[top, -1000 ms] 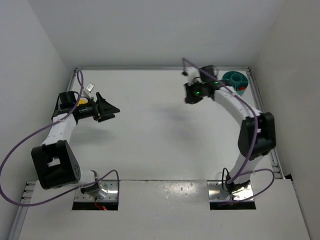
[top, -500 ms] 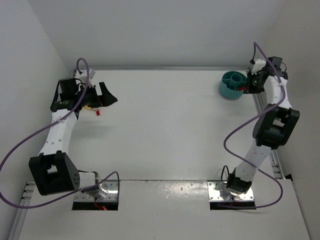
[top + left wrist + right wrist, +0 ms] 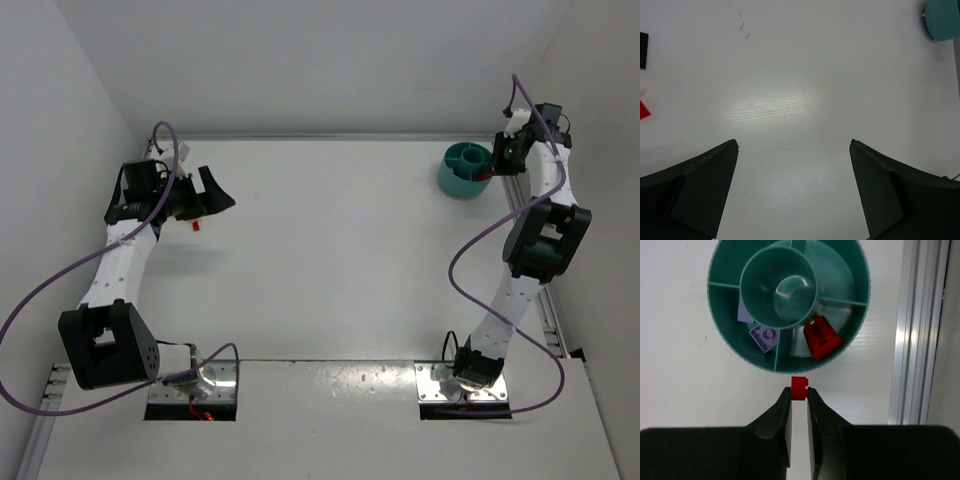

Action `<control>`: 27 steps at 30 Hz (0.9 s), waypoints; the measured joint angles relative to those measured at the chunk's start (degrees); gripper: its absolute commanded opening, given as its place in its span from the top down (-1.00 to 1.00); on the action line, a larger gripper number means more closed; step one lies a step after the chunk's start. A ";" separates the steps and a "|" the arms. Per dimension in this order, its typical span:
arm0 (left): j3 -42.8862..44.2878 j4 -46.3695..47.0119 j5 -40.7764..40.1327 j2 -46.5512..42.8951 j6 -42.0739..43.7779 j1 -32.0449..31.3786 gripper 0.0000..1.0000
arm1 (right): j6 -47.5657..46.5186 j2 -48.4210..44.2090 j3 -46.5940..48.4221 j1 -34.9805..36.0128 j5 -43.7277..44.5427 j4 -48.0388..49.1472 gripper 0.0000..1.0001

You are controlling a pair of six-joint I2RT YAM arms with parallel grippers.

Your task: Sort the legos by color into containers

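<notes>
Right hand [image 3: 799, 395]: narrow, pinching a tiny red plastic brick [image 3: 800, 388] at its fingertips, just outside the tub's rim.
Round teal plastic tub [image 3: 862, 290]: has inner dividers and sits at the far right corner of the white surface [image 3: 330, 250], beside a metal rail [image 3: 912, 330].
Inside the tub: a red brick [image 3: 821, 337] in the compartment nearest the held one; two pale bricks [image 3: 764, 335] in the next compartment.
Left hand [image 3: 793, 145]: spread wide, holding nothing, far left.
Loose legos: black piece [image 3: 643, 50], cream piece [image 3: 642, 90] and red piece [image 3: 644, 110] on the surface near it.

No readable text, label or number shows anywhere.
</notes>
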 measured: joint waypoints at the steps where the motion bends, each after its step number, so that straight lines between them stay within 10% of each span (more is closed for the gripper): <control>1: 0.00 0.13 0.22 0.20 0.00 0.00 -0.99 | 0.22 0.35 0.66 0.00 0.00 0.20 0.95; 13: -0.11 0.20 3.28 1.25 1.73 0.00 -0.99 | 2.54 5.75 4.39 0.98 1.60 1.03 0.88; 27: -2.71 0.13 8.26 1.20 5.05 -0.42 -0.99 | 5.18 7.06 7.76 1.77 3.65 1.92 0.26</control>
